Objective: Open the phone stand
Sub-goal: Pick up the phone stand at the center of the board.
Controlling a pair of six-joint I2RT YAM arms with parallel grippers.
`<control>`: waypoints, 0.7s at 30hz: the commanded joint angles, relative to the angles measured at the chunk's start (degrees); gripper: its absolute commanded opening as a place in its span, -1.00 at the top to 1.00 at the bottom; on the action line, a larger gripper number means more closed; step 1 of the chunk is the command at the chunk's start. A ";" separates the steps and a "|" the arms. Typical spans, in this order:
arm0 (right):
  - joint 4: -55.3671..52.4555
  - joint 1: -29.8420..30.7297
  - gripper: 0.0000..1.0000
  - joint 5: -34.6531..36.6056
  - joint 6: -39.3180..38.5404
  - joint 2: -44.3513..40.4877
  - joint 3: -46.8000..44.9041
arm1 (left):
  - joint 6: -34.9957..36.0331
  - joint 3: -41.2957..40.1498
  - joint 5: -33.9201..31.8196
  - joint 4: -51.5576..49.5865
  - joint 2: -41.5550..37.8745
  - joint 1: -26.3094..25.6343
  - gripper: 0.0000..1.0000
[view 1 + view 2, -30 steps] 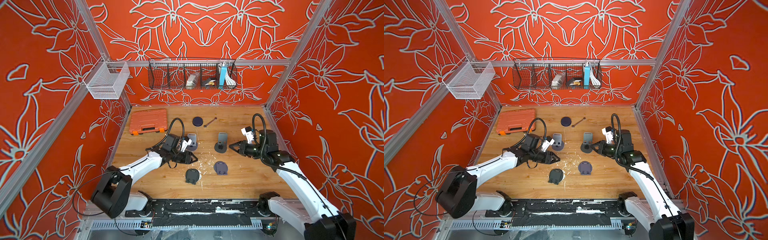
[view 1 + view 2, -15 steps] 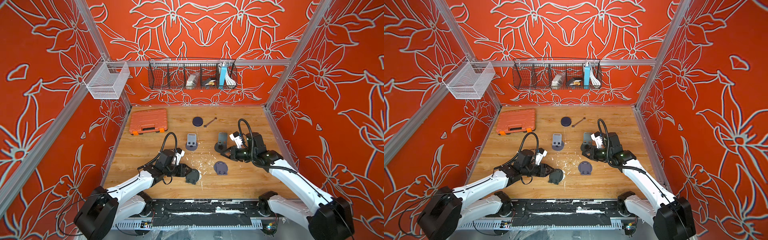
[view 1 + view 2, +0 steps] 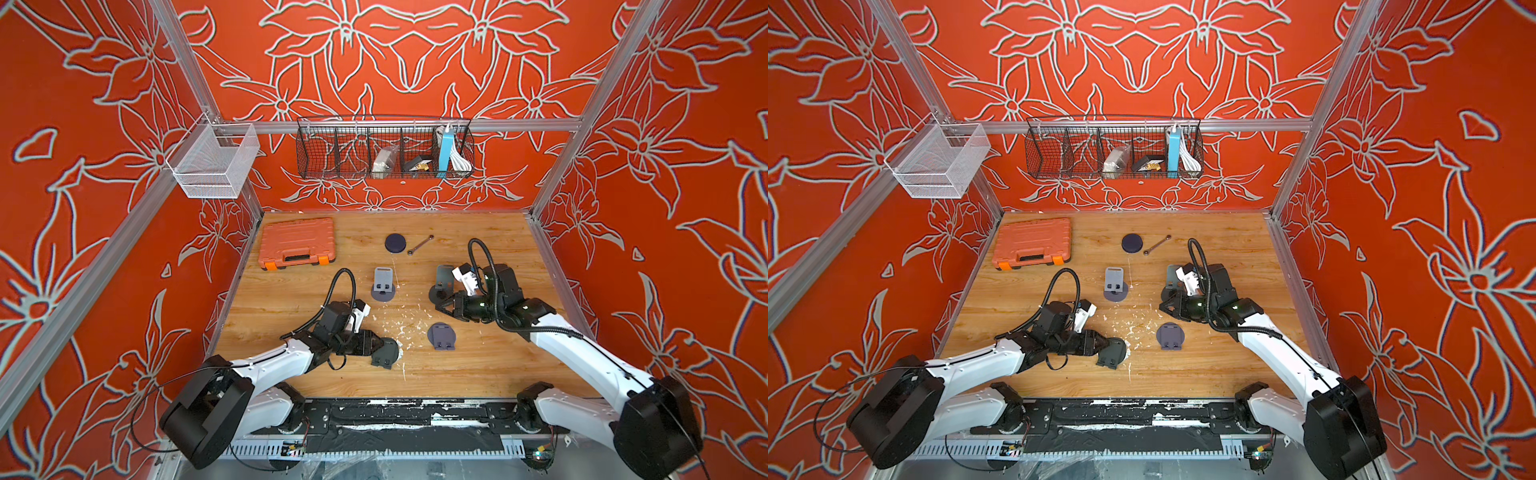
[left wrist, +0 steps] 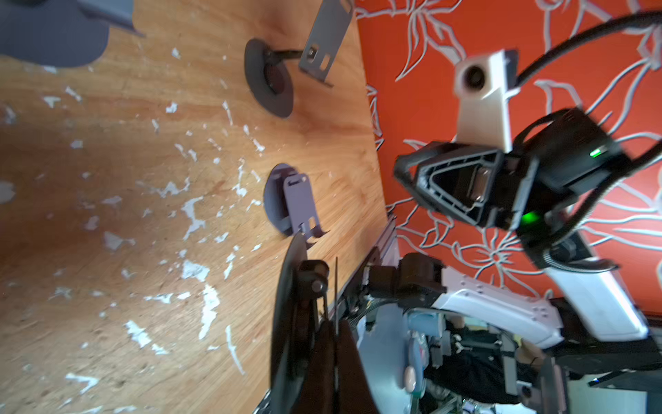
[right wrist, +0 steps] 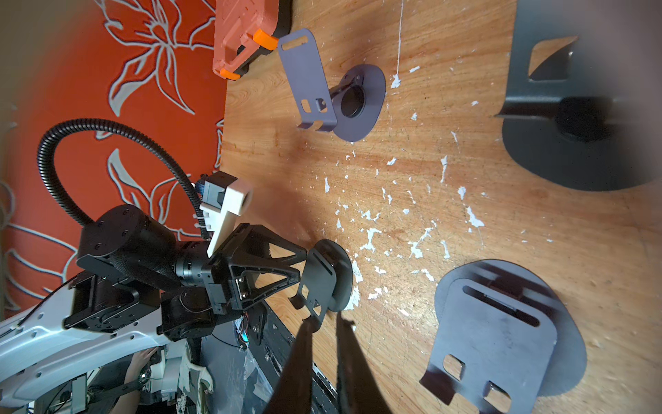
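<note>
Two claws: left claw (image 3: 379, 348) hangs part open at the dark phone stand (image 3: 390, 354); right claw (image 3: 441, 305) hangs nearly closed, empty.

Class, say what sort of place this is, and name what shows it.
Probably a robot test cell: two arms at a wooden table, orange patterned walls on metal frame, a wire basket behind.
</note>
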 commanded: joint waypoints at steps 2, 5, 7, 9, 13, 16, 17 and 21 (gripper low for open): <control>1.59 0.43 0.67 1.15 0.56 0.40 -0.15 | -0.08 -0.81 1.12 3.04 1.83 -0.21 0.14; 1.88 0.42 0.67 1.14 0.70 0.64 -0.27 | 0.10 -0.69 1.36 3.74 3.32 -0.21 0.14; 1.93 0.48 0.67 1.17 0.68 0.87 -0.26 | 0.20 -0.73 2.30 4.66 4.59 -0.17 0.14; 2.10 0.44 0.67 1.23 0.71 0.92 -0.37 | 0.09 -0.76 2.65 5.33 5.66 -0.21 0.14; 2.43 0.52 0.67 1.40 1.04 0.93 -0.68 | 0.06 -0.86 3.57 6.36 7.00 -0.17 0.16; 2.69 0.44 0.68 1.49 1.05 0.91 -0.89 | -0.03 -1.13 4.23 6.32 7.57 -0.18 0.21; 2.82 0.52 0.67 1.50 1.09 0.93 -0.99 | 0.06 -1.19 4.32 6.26 7.83 -0.19 0.23; 3.71 0.52 0.67 1.64 1.28 0.92 -1.62 | 0.06 -1.03 5.19 6.30 9.60 -0.18 0.37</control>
